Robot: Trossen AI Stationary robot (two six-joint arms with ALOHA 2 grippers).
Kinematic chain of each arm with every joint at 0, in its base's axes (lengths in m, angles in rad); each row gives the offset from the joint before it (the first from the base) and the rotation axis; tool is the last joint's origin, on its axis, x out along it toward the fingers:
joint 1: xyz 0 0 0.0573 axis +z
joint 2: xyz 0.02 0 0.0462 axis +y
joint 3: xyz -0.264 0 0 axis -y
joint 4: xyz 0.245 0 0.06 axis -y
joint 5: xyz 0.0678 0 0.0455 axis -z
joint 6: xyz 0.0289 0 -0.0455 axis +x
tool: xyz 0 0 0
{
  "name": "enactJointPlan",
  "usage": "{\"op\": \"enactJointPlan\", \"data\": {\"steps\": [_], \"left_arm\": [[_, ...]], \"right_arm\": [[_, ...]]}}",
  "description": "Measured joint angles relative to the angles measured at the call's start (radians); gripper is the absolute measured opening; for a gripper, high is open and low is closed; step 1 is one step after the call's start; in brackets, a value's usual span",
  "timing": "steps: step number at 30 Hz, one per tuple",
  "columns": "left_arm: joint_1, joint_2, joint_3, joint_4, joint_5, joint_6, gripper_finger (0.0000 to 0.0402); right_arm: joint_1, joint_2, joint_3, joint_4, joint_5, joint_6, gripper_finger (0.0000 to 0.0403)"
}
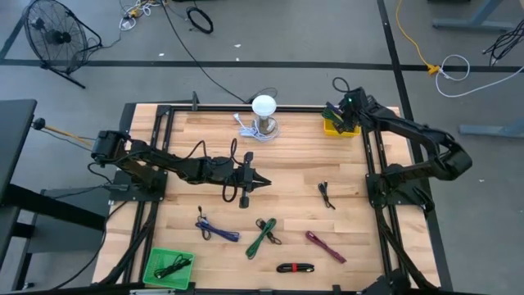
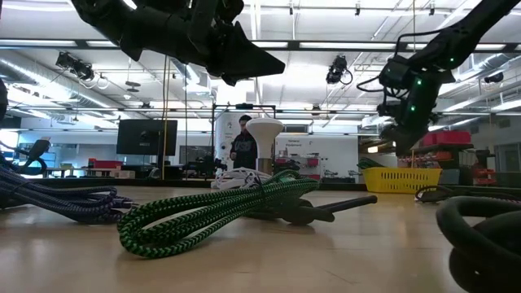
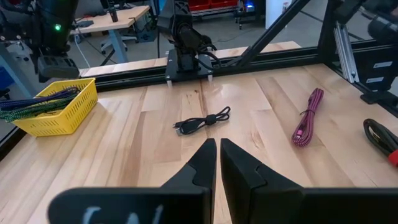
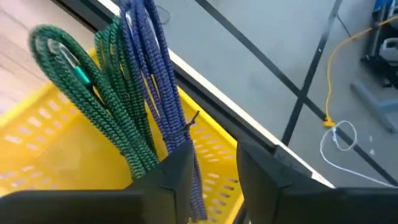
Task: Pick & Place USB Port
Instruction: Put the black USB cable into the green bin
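Observation:
A yellow basket (image 1: 340, 126) stands at the table's far right corner. Inside it a green braided USB cable (image 4: 93, 99) and a blue braided one (image 4: 152, 74) lie looped against the wall. My right gripper (image 4: 214, 168) hovers over the basket, slanting down, its fingers apart. The blue cable runs down past one finger's inner edge. My left gripper (image 1: 264, 182) waits shut above the table's middle, holding nothing. More bundled cables lie on the table: black (image 1: 327, 195), blue (image 1: 214, 229), green (image 1: 264, 236), magenta (image 1: 324, 245). My right gripper stands open over the basket. The blue cable's lower run (image 4: 194, 180) passes close along the inner side of one finger (image 4: 168, 180); I cannot tell whether it touches that finger. Nothing is pinched between the two fingers.
A white-domed lamp-like object (image 1: 264, 115) stands at the far middle. A green tray (image 1: 169, 266) holding a black cable sits at the near left corner. A black-and-red cable (image 1: 295, 267) lies near the front edge. A black frame (image 1: 246, 107) rims the table.

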Motion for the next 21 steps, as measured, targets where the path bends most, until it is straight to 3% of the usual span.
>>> {"op": "enactJointPlan", "data": {"steps": [6, 9, 13, 21], "left_arm": [[0.000, 0.000, 0.000, 0.000, 0.000, 0.000, 0.0028], [0.000, 0.000, 0.000, 0.000, 0.000, 0.000, 0.0028], [0.000, 0.000, 0.000, 0.000, 0.000, 0.000, 0.0028], [0.000, 0.000, 0.000, 0.000, 0.000, -0.006, 0.0028]], "right_arm": [[0.044, -0.105, 0.001, -0.034, -0.177, 0.053, 0.0109], [0.088, -0.168, 0.001, -0.093, -0.217, 0.077, 0.0103], [0.181, -0.243, 0.001, -0.142, -0.237, 0.148, 0.0097], [0.395, -0.324, 0.001, -0.175, -0.379, 0.257, 0.0087]]}}
